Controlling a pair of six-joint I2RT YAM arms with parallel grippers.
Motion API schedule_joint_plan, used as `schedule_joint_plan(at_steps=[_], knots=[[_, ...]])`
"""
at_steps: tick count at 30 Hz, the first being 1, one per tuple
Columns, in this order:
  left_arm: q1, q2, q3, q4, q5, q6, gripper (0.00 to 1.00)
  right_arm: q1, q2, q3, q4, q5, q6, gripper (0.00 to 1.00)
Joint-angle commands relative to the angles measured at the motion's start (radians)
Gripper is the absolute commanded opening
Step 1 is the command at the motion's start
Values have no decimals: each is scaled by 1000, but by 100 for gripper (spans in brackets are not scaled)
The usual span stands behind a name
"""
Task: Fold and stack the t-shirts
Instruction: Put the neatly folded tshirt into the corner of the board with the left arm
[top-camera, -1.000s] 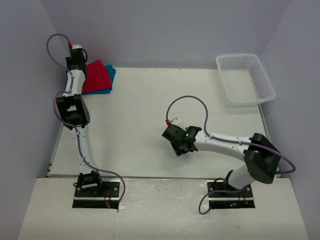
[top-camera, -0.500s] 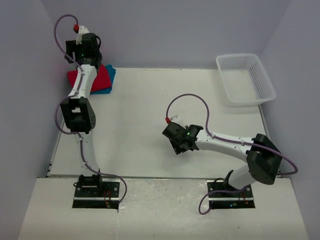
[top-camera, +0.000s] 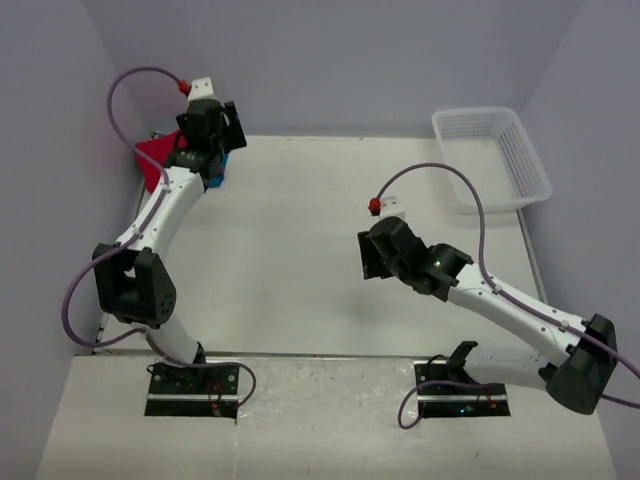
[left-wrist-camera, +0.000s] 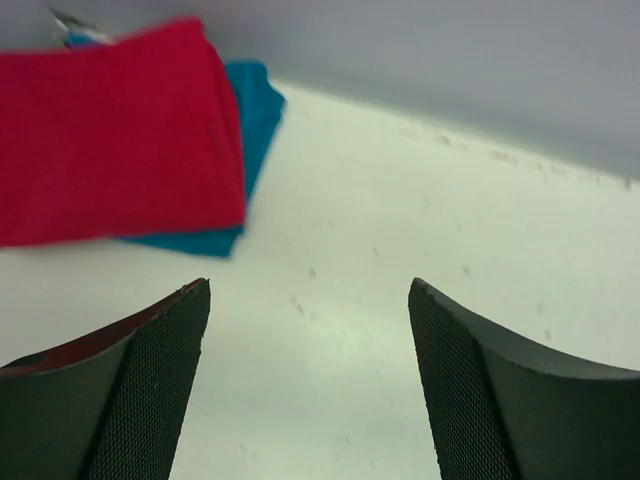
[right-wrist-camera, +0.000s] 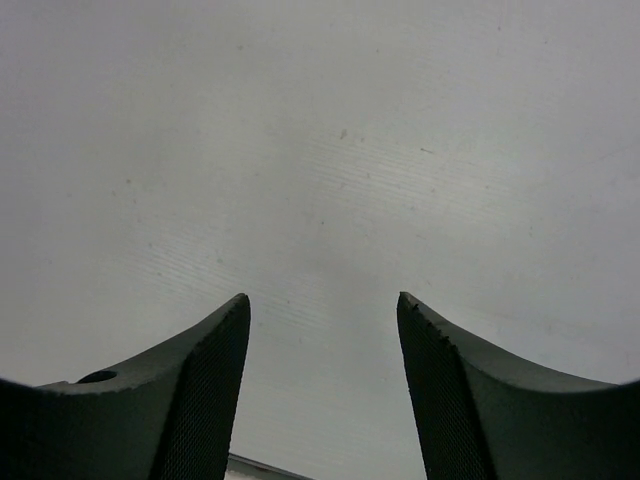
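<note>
Folded red shirt (left-wrist-camera: 110, 130) tops teal shirt (left-wrist-camera: 255, 105) at the table's (top-camera: 290, 200) far-left corner. Left gripper (left-wrist-camera: 310, 385) and right gripper (right-wrist-camera: 320, 380) hang released, empty, over the tabletop; basket (top-camera: 490, 160) far right.

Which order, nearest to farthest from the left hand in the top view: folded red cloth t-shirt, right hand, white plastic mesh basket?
1. The folded red cloth t-shirt, far-left corner, right beside the left hand.
2. The right hand, mid-table.
3. The white plastic mesh basket, far-right corner.
</note>
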Motion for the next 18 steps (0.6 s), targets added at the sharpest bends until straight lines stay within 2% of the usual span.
schedule_joint_plan(at_steps=[1, 5, 7, 10, 13, 18], knots=[[-65, -61, -189, 65, 156, -129, 81, -5, -84, -11, 55, -30, -7, 62], [-99, -44, -213, 35, 76, -126, 81, -5, -163, -31, 77, -106, 24, 63], [-105, -4, -144, -57, 27, -110, 78, -5, -190, -38, 77, -100, 45, 63], [-126, 7, -119, -142, -44, -109, 78, -5, -238, -48, 77, -47, 59, 64], [-146, -39, -189, -133, -21, -135, 78, -5, -252, -44, 95, -27, 45, 65], [-165, -163, -347, -15, 66, -147, 79, -5, -250, -19, 129, -84, 7, 66]])
